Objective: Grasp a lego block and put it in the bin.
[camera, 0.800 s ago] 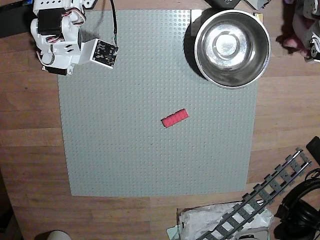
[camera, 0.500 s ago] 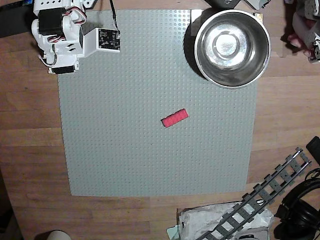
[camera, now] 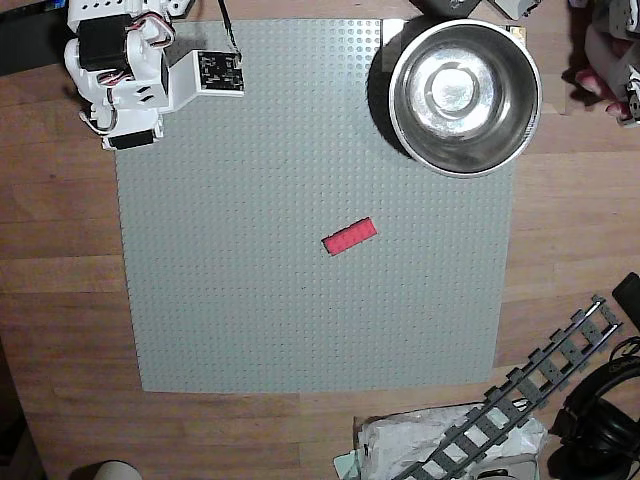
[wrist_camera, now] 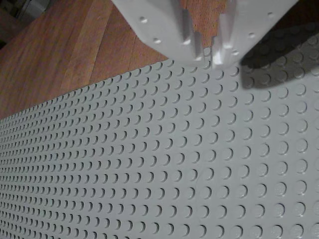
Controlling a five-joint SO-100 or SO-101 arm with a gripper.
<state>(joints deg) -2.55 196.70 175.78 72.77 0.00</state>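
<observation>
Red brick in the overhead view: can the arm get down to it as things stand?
Probably yes. The red brick lies alone on the grey baseplate, apart from the steel bowl, with nothing between it and the arm.

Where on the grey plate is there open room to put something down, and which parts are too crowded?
In the overhead view, the grey plate is bare left of and below the red block, down to its lower edge. The top right corner is taken by the steel bowl, the top left by the arm. Off the plate, the lower right is cluttered by a toy track.
</observation>
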